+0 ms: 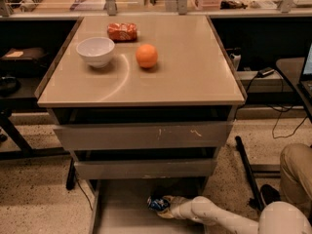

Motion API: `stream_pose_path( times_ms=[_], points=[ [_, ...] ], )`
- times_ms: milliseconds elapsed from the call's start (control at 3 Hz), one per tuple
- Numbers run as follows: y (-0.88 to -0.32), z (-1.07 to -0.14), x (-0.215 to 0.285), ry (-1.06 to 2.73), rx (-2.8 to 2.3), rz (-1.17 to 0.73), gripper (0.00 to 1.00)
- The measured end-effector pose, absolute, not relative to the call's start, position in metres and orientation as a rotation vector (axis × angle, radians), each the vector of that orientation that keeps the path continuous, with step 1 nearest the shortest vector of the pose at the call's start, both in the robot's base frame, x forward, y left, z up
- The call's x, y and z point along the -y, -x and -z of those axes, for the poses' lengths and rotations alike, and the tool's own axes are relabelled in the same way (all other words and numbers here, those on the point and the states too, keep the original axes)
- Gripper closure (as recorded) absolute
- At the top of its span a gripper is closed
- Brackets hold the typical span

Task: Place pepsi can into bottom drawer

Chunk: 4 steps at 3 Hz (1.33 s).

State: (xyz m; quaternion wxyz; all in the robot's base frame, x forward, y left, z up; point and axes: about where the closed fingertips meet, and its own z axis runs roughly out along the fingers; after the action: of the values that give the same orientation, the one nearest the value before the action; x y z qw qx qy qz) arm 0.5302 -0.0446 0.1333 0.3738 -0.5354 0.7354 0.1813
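The bottom drawer (122,213) is pulled open at the foot of the cabinet, showing its flat grey floor and thin side rails. The pepsi can (157,204), dark blue with a silver end, lies on its side low over the drawer floor near the middle. My gripper (163,205) reaches in from the lower right on a white arm and is opening around the can. Whether the can touches the floor I cannot tell.
On the cabinet top (195,77) stand a white bowl (95,51), an orange (146,56) and an orange-red snack bag (122,31). Two grey drawer fronts (141,135) sit above the open drawer. A person's knee (296,169) and cables are at the right.
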Motion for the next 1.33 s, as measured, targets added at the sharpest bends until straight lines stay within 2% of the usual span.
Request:
stream_pose_path(
  times_ms=[1000, 1333],
  points=[
    [-0.5302, -0.1333, 0.0445, 1.371, -1.883, -0.465, 0.19],
    [-0.5301, -0.1332, 0.0444, 1.371, -1.883, -0.465, 0.00]
  ],
)
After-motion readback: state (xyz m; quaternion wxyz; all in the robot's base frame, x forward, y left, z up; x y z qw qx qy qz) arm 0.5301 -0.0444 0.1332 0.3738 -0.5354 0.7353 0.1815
